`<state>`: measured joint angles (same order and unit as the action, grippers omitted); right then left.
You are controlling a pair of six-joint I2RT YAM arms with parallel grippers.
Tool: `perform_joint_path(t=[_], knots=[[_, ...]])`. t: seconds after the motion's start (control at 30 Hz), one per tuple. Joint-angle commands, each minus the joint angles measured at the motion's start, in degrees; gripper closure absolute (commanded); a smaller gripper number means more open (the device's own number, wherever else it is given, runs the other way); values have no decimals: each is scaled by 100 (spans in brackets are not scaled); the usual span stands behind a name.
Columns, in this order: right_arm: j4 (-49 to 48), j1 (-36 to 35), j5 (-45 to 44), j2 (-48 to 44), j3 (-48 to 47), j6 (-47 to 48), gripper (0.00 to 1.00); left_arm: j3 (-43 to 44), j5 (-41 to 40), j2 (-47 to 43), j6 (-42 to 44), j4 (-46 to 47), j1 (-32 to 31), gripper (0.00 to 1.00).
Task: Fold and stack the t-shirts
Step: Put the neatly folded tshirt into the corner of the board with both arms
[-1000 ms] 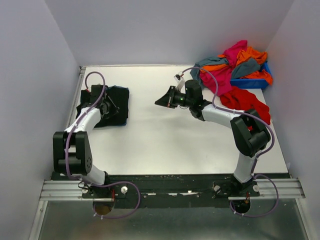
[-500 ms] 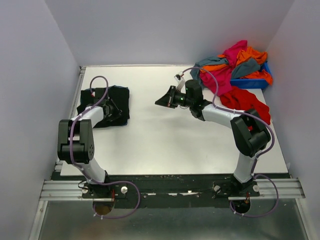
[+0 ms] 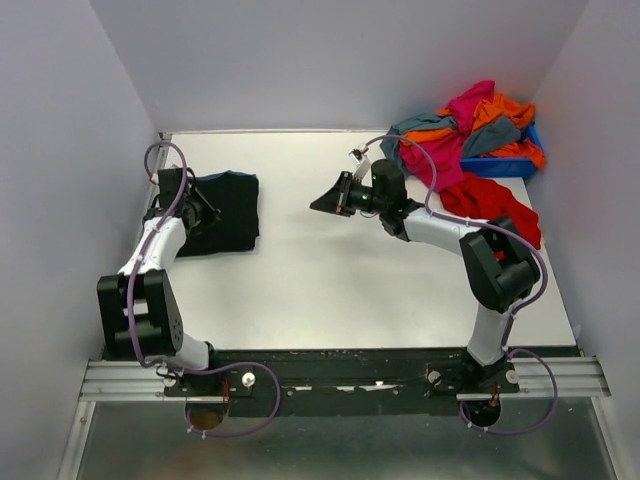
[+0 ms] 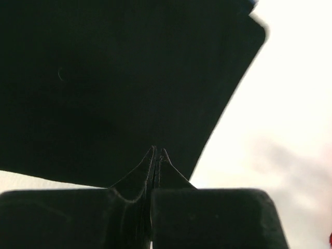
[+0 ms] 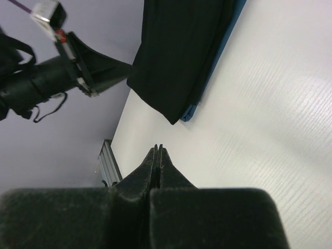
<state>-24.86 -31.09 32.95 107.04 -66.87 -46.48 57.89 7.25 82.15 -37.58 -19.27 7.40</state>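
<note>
A folded black t-shirt (image 3: 228, 210) lies at the left of the table on a teal-blue t-shirt whose edge shows at the back (image 3: 213, 178). My left gripper (image 3: 203, 207) is shut and empty, its tips (image 4: 157, 150) low over the black t-shirt (image 4: 114, 78). My right gripper (image 3: 321, 205) is shut and empty above the mid-table, pointing left; in its wrist view its tips (image 5: 158, 147) face the black t-shirt (image 5: 181, 46) with the teal-blue edge (image 5: 210, 85) beside it. Magenta, orange and grey-blue t-shirts (image 3: 465, 130) are piled at the back right. A red t-shirt (image 3: 490, 203) lies in front of them.
A small blue plastic bin (image 3: 500, 166) sits under the pile at the back right. Purple-grey walls close in the table on the left, back and right. The left arm (image 5: 57, 78) shows in the right wrist view near the left wall.
The left arm has swung back and to the left, its gripper drawing from over the black t-shirt toward the shirt's left rear part. The right arm has stayed still.
</note>
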Motion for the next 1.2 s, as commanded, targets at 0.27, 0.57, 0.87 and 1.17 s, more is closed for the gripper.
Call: perform_joint_path(t=[0.27,0.57,0.87,1.17], knots=[[-274,86,142,62,104,-54,99,-419,-12,1382,-364,275,429,100],[-344,138,133,1,174,-2,99,-568,65,-337,-223,309,342,97],[-265,638,-403,-1420,1420,-115,17,-998,-144,-1526,-319,827,-1423,68],[1562,1035,-1957,-4522,3213,1043,0,-1535,-1445,-1035,-127,2109,-3402,1]])
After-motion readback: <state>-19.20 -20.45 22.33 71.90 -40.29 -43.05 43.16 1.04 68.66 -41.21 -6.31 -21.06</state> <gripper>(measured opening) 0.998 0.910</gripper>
